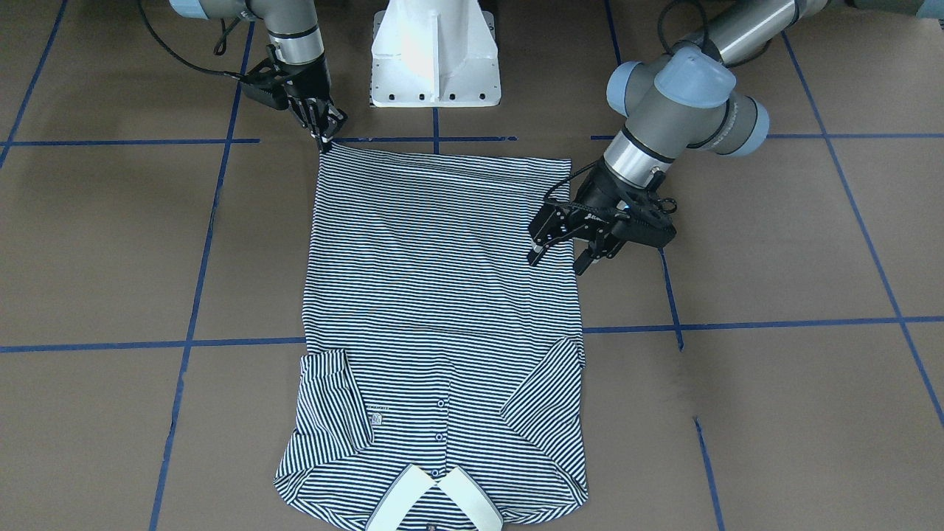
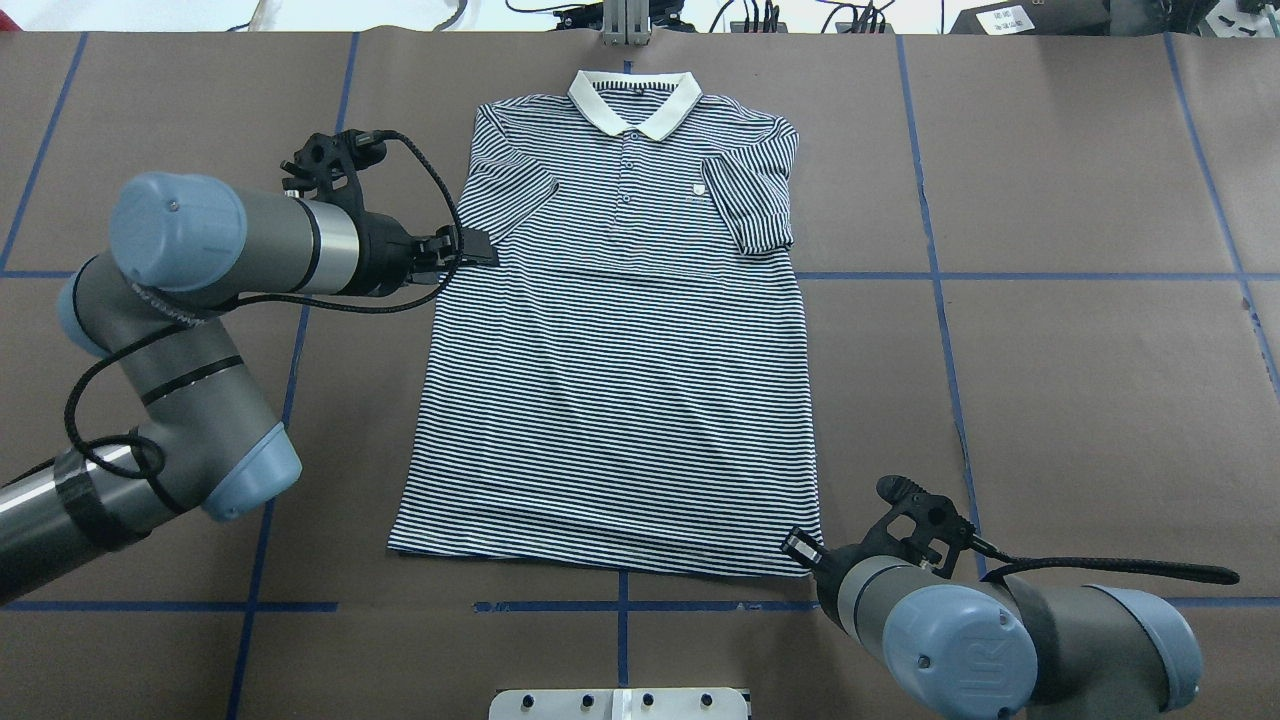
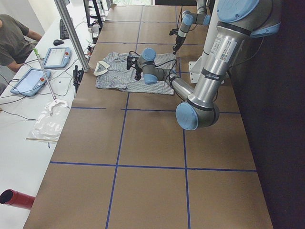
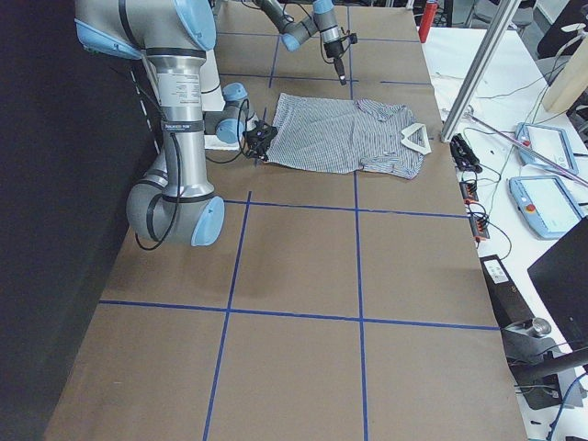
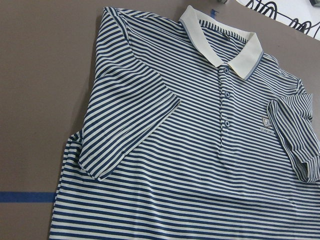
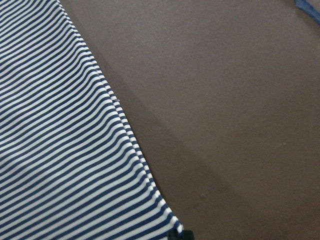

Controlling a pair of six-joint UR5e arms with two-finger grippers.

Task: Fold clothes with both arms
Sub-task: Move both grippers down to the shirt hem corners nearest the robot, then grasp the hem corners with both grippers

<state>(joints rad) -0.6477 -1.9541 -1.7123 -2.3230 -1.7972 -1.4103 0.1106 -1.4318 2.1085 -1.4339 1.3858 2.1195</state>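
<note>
The striped polo shirt (image 1: 442,295) (image 2: 620,380) lies flat and face up on the brown table, white collar (image 2: 633,100) away from the robot, both sleeves folded in over the body. My left gripper (image 1: 558,259) (image 2: 478,248) hovers open over the shirt's side edge just below the sleeve, holding nothing. The left wrist view shows only the shirt (image 5: 200,150), no fingers. My right gripper (image 1: 325,137) (image 2: 806,549) is down at the hem corner nearest the robot, fingers pressed together on the cloth. In the right wrist view the shirt's edge (image 6: 125,130) runs down to a black fingertip (image 6: 180,235).
The white pedestal base (image 1: 435,59) stands just behind the hem. Blue tape lines (image 1: 192,324) cross the brown table. Beyond the collar end are an aluminium post (image 3: 71,33), tablets (image 3: 31,81), cables and a seated person (image 3: 14,36) at a white side table.
</note>
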